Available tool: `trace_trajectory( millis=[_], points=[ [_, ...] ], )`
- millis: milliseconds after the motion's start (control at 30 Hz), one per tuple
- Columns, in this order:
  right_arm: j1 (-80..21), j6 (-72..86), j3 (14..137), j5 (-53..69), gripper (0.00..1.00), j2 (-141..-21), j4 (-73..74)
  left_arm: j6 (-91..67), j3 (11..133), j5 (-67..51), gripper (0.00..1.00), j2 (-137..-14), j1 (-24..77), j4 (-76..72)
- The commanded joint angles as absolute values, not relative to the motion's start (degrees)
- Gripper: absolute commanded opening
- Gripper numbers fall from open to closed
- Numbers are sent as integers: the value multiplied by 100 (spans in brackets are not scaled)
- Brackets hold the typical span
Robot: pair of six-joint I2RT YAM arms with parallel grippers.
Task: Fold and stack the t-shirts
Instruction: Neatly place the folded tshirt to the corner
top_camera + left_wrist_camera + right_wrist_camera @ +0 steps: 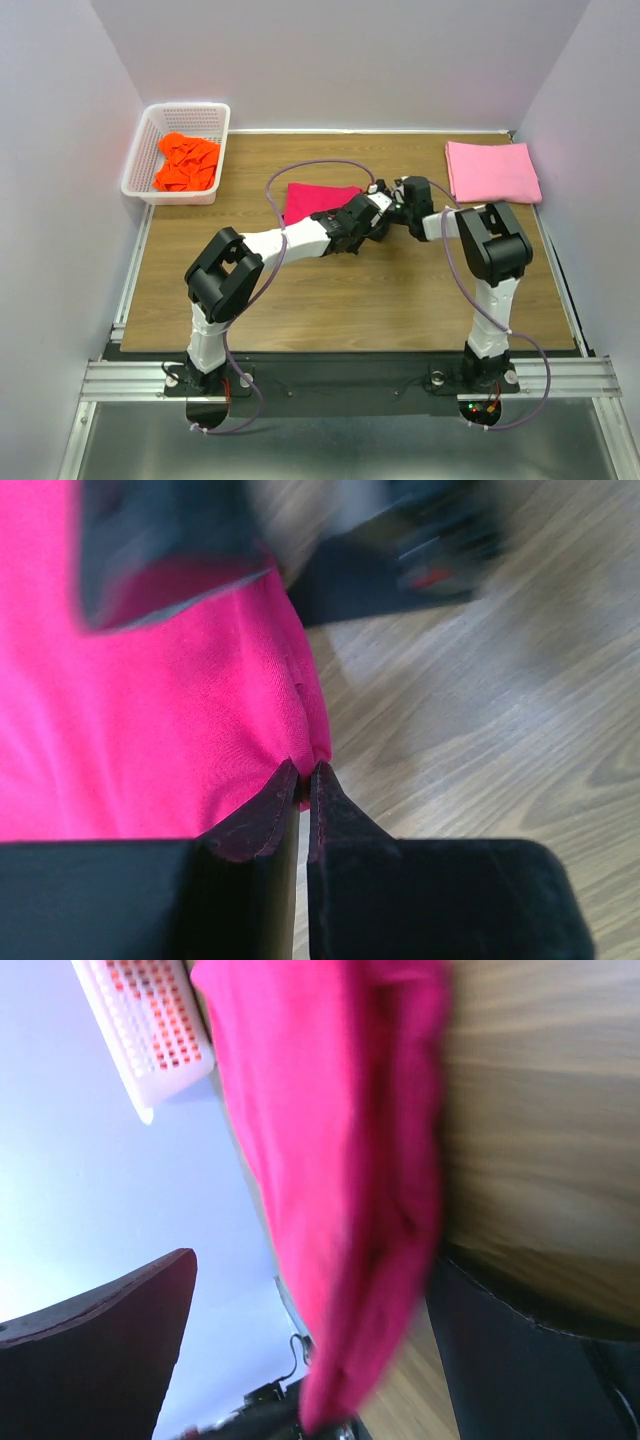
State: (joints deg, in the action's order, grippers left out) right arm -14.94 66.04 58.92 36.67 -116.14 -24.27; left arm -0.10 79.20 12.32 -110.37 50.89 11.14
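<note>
Red shirt (pixel 318 200): soft, light, floppy; best pinched at a corner.
Left gripper (pixel 303 780): closed tight on the shirt's right edge.
Right gripper (pixel 315 1260): held wide open, near that edge.

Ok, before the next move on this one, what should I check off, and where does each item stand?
1. The left claw pinches the red shirt at its edge: ok.
2. The right claw is open, red cloth between its jaws: ok, not closed yet.
3. The pink shirt lies folded flat at the far right of the table: ok.
4. The orange shirt is folded: not ok, crumpled in the basket.
5. The red shirt's fold lies smooth: cannot tell, partly hidden from above.
</note>
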Motion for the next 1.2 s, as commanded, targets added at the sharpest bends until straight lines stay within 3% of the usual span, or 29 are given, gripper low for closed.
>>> trace_trajectory(
  millis=[0, 133, 233, 267, 333, 367, 400, 467, 533, 567, 633, 833, 967, 1167],
  points=[
    [-1933, 6644, 6134, 3340, 100, -12224, -2285, -211, 8024, 1037, 6, -10644, 5098, 1037],
    [-2074, 6548, 6468, 3174, 95, -12375, -2084, -334, 8033, 958, 7, -10644, 5098, 1046],
    [-2083, 6171, 6749, 2989, 79, -12358, -1645, -483, 8077, 870, 8, -10635, 5098, 1028],
    [-2083, 5979, 6828, 2936, 66, -12331, -1574, -518, 8103, 827, 9, -10643, 5098, 1028],
    [-2074, 5775, 6899, 2770, 52, -12279, -1338, -685, 8138, 791, 12, -10608, 5098, 1028],
    [-2074, 5548, 7039, 2708, 34, -12235, -1223, -729, 8156, 774, 14, -10582, 5098, 1028],
    [-2057, 5415, 7118, 2568, 27, -12217, -935, -825, 8174, 773, 21, -10556, 5098, 1046],
    [-2057, 4952, 7320, 2392, 11, -12173, -582, -914, 8174, 782, 47, -10486, 5098, 1046],
    [-1995, 4563, 7696, 2050, 4, -12147, -12, -993, 8165, 756, 72, -10328, 5054, 1081],
    [-1969, 4153, 7821, 1917, 1, -12138, 322, -1037, 8104, 747, 79, -10249, 5019, 1081],
    [-1837, 3668, 8329, 1558, 1, -12129, 1017, -1142, 7981, 677, 87, -9915, 4817, 1064],
    [-1530, 1549, 9596, -311, 1, -12226, 2678, -1371, 7006, 115, 89, -8659, 3729, 791],
    [-1301, 582, 9896, -1332, 0, -12208, 2979, -1336, 6094, 26, 97, -7920, 2658, 668],
    [-897, -403, 10397, -2388, 1, -12181, 3041, -1696, 5029, 26, 99, -7084, 2057, 439]
  ],
)
